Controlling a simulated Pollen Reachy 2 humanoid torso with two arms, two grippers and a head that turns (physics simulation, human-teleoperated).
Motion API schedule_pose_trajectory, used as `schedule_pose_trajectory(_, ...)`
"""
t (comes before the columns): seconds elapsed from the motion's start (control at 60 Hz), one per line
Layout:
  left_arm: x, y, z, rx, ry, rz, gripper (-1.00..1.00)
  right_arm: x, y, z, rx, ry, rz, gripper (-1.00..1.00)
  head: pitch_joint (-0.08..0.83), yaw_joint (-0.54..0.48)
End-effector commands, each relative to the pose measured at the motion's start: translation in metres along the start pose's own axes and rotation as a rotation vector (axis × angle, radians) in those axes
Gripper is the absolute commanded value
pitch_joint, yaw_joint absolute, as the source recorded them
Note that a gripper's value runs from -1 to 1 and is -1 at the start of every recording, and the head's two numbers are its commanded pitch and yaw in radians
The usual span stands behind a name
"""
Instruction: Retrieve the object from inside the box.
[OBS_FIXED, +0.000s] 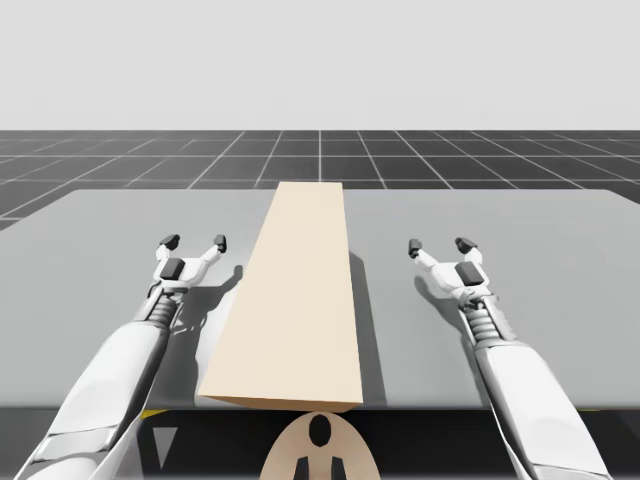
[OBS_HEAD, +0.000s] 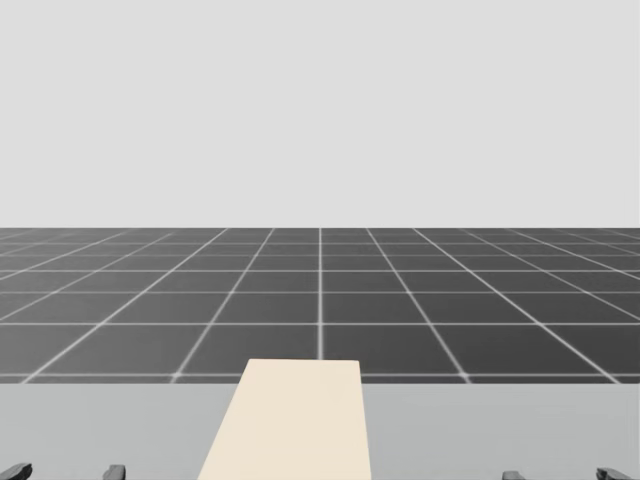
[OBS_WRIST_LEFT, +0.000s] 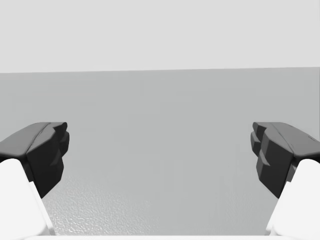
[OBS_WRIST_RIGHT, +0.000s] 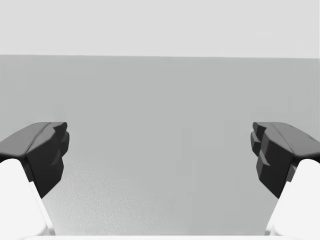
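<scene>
Left claw: the left claw (OBS_FIXED: 195, 242) is released, its two dark-tipped fingers spread wide with nothing between them. It sits to the left of the long beige rectangular box (OBS_FIXED: 295, 300), near its long side but apart from it, and points away from my torso.
Left claw, wrist view: the left claw (OBS_WRIST_LEFT: 160, 155) shows both fingers far apart. Bare grey surface lies between and ahead of them.
Right claw: the right claw (OBS_FIXED: 440, 245) is released too, fingers splayed and grasping nothing. It sits on the box's right side, a little further from the box than the left claw is.
Right claw, wrist view: the right claw (OBS_WRIST_RIGHT: 160, 155) has the same wide gap, with only plain grey surface ahead.
Head view: the dark fingertips of both claws peek up at the lower edge, the left claw (OBS_HEAD: 65, 472) on one side and the right claw (OBS_HEAD: 560, 475) on the other. The box (OBS_HEAD: 295, 420) lies between them.
Box: it lies lengthwise in the middle of the flat grey counter (OBS_FIXED: 110, 230), running from the near edge by my torso towards the far edge. Its top face is one plain beige surface. What it holds is hidden, and I cannot tell whether it is open anywhere.
Shadow: a dark band falls on the counter along the box's right side.
Beyond the counter: a dark floor (OBS_FIXED: 320, 160) with pale grid lines.
</scene>
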Motion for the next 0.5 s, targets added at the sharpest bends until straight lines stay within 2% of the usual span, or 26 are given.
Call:
schedule_pose_trajectory(0.017, 0.000, 0.000, 0.000, -0.001, 0.001, -0.001, -1.00, 0.001, -0.001, 0.001, -0.016, 0.013, -0.004, -1.00, 0.002, 0.00)
schedule_pose_trajectory(0.067, 0.000, 0.000, 0.000, -0.001, 0.001, -0.002, -1.00, 0.001, 0.000, 0.002, -0.006, 0.011, -0.012, -1.00, 0.002, 0.00)
schedule_pose_trajectory(0.183, -0.001, 0.000, 0.000, -0.004, 0.007, 0.000, -1.00, 0.000, 0.002, 0.001, 0.037, 0.001, 0.004, -1.00, 0.003, 0.00)
schedule_pose_trajectory(0.25, -0.004, -0.001, -0.001, -0.036, 0.050, -0.001, -1.00, -0.002, 0.002, 0.001, 0.069, 0.023, -0.004, -1.00, 0.004, 0.00)
schedule_pose_trajectory(0.3, -0.008, -0.003, -0.002, -0.081, 0.101, -0.017, -1.00, -0.006, 0.004, 0.001, 0.125, 0.056, 0.000, -1.00, 0.005, 0.00)
schedule_pose_trajectory(0.35, -0.011, -0.005, -0.001, -0.118, 0.132, -0.056, -1.00, -0.010, 0.007, 0.003, 0.199, 0.078, 0.027, -1.00, 0.007, 0.00)
schedule_pose_trajectory(0.4, -0.013, -0.007, 0.001, -0.173, 0.155, -0.073, -1.00, -0.013, 0.012, 0.005, 0.254, 0.081, 0.044, -1.00, 0.008, 0.00)
schedule_pose_trajectory(0.5, -0.014, -0.010, 0.006, -0.282, 0.152, -0.106, -1.00, -0.017, 0.021, 0.009, 0.347, 0.069, 0.076, -1.00, 0.011, 0.00)
